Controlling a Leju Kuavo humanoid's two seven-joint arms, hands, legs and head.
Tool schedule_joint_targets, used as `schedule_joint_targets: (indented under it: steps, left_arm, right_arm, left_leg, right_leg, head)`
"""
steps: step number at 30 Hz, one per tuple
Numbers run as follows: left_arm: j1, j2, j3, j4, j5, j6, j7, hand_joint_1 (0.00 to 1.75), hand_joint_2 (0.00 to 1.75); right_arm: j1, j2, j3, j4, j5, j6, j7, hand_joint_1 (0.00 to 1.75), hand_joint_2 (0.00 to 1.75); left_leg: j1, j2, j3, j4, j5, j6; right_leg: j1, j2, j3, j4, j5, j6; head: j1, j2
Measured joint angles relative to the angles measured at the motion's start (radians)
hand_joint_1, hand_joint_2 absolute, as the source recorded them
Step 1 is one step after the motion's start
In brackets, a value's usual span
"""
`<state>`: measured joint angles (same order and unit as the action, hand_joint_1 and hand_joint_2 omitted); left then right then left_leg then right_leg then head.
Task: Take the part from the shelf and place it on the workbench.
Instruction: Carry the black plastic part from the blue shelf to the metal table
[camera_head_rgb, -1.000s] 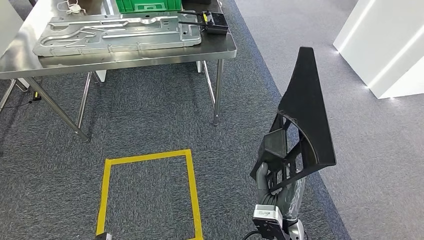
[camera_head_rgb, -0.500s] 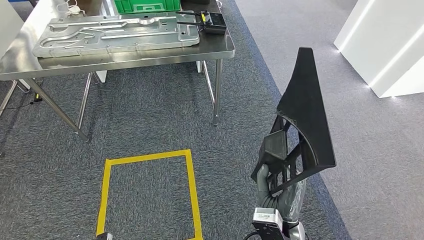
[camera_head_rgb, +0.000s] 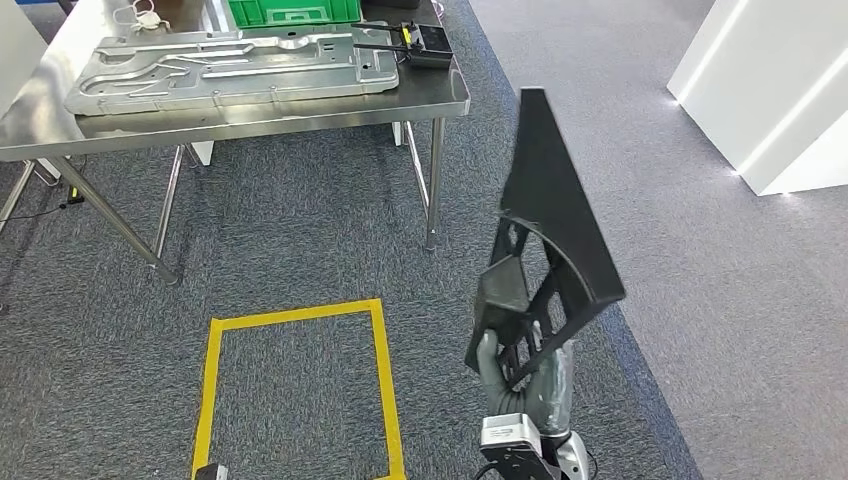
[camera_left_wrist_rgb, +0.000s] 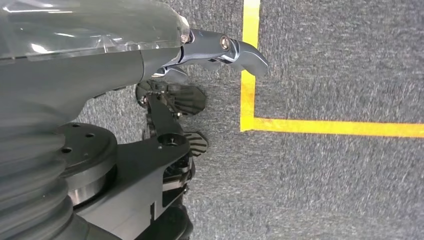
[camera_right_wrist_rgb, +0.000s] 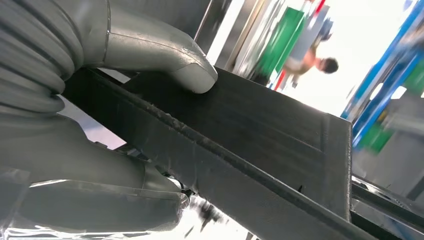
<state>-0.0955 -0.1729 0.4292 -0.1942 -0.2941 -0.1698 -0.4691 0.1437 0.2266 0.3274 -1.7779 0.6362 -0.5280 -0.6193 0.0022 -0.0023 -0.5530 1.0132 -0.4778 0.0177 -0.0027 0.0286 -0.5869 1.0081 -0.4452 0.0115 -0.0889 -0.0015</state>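
Here, one black part (camera_head_rgb: 553, 230) gripped upright by right hand (camera_head_rgb: 520, 375), one workbench (camera_head_rgb: 250, 110) ahead, left hand open and empty.

L hand (camera_left_wrist_rgb: 165, 55) empty, fingers apart, over grey carpet (camera_left_wrist_rgb: 340, 60) w/ yellow tape (camera_left_wrist_rgb: 248, 75)

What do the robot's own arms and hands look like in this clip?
The right hand is grey with darker fingers under a clear plastic film, on a silver wrist block with a black cable. The left hand has a grey ribbed cover, clear film and metallic fingers.
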Motion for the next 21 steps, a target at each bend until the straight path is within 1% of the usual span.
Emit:
schedule_joint_targets:
  steps: [3,6,11,17,21]
  left_arm:
    - [-0.006,-0.002,0.0,0.0,-0.016,-0.009,0.007,0.0,1.75]
    - [-0.011,-0.003,0.0,0.0,-0.029,-0.014,0.012,0.0,1.75]
    - [-0.02,-0.004,-0.002,0.0,-0.05,-0.019,0.022,0.0,1.75]
    - [-0.025,-0.005,-0.007,0.0,-0.07,-0.025,0.033,0.0,1.75]
    - [-0.029,-0.006,-0.008,0.0,-0.075,-0.027,0.039,0.0,1.75]
  right_arm:
    - [-0.059,-0.004,0.058,0.059,0.001,0.046,-0.005,1.75,1.75]
    - [-0.113,-0.008,0.107,0.126,-0.007,0.062,-0.012,1.75,1.75]
    - [-0.209,-0.012,0.176,0.222,-0.067,0.094,-0.013,1.75,1.75]
    - [-0.28,-0.011,0.231,0.289,-0.111,0.117,-0.012,1.75,1.75]
    - [-0.31,-0.01,0.253,0.319,-0.119,0.122,-0.012,1.75,1.75]
  left_leg:
    - [0.0,0.0,0.0,0.0,0.001,-0.001]
    - [0.0,0.0,0.0,0.0,0.002,-0.001]
    - [0.0,0.0,0.0,0.0,0.002,-0.001]
    - [0.0,0.0,-0.001,0.0,0.002,-0.001]
    - [0.0,0.0,-0.001,0.0,0.002,-0.001]
  right_leg:
    - [0.0,0.0,0.0,0.0,0.0,0.0]
    - [0.0,-0.001,0.0,0.001,0.0,0.0]
    - [0.0,0.0,-0.001,0.001,0.001,-0.001]
    - [0.0,0.0,-0.001,0.001,0.001,-0.001]
    - [0.0,0.0,-0.001,0.001,0.001,-0.001]
  head:
    - [0.0,0.0]
    - [0.0,0.0]
    - [0.0,0.0]
    - [0.0,0.0]
    - [0.0,0.0]
